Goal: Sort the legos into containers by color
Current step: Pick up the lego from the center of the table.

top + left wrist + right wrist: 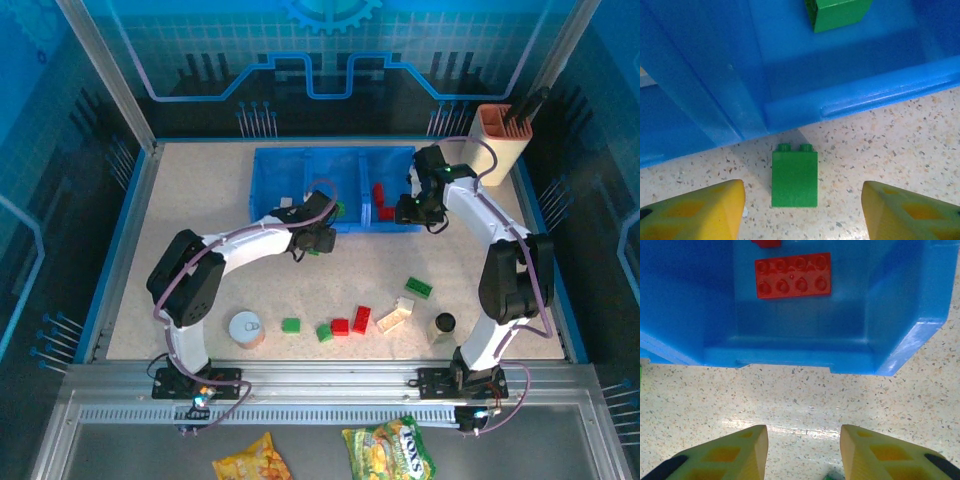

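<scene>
The left gripper [802, 189] has its fingers spread, one on each side of a green brick [794, 177] that lies on the table [880, 150] and touches neither. The brick sits closer to the finger on the left of the wrist view, with its studs toward the bin wall [840, 102] just ahead of the tips. Probable fault: that finger makes contact first and turns the brick, so the skewed pinch slips or catches on the wall. The right gripper [804, 432] has its fingers apart, pinching nothing. A red brick [792, 275] lies in the compartment ahead of them.
</scene>
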